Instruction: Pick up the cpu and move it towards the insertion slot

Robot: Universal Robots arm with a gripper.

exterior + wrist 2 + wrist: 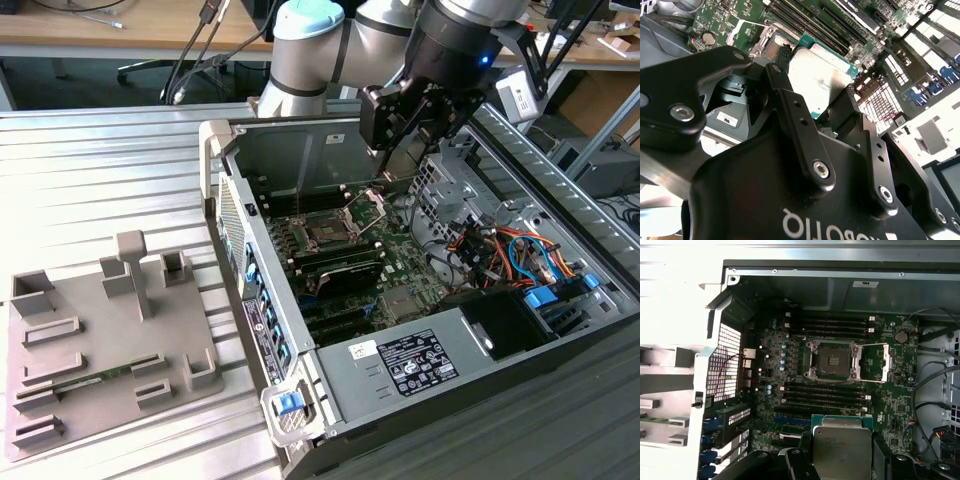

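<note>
Silvery metal sits between my fingers: I have the cpu (842, 442) clamped by its edges in my gripper (840, 460), top face toward the first wrist camera, a thin green rim showing at its far edge. In the second wrist view the same chip (822, 82) stands out past my black fingers (790, 107), hanging over the board. I judge the pick is done and the carry is under way. The slot (834, 360) lies ahead of the chip on the green board (900, 405), apart from it, with a bank of long black memory slots (825, 392) between the two as the first wrist view shows them. Its load plate (888, 362) is swung open to one side, so the dark square socket is bare. In the exterior view I hang inside the open case (330, 150), above the board, near the back wall; the slot (328, 235) is below me and toward that view's left. Things to mind, I judge, are the open plate beside the socket and the cables (500, 250) and drive cage on that view's right. A grey tray (100, 340) lies outside the case, well apart.
</note>
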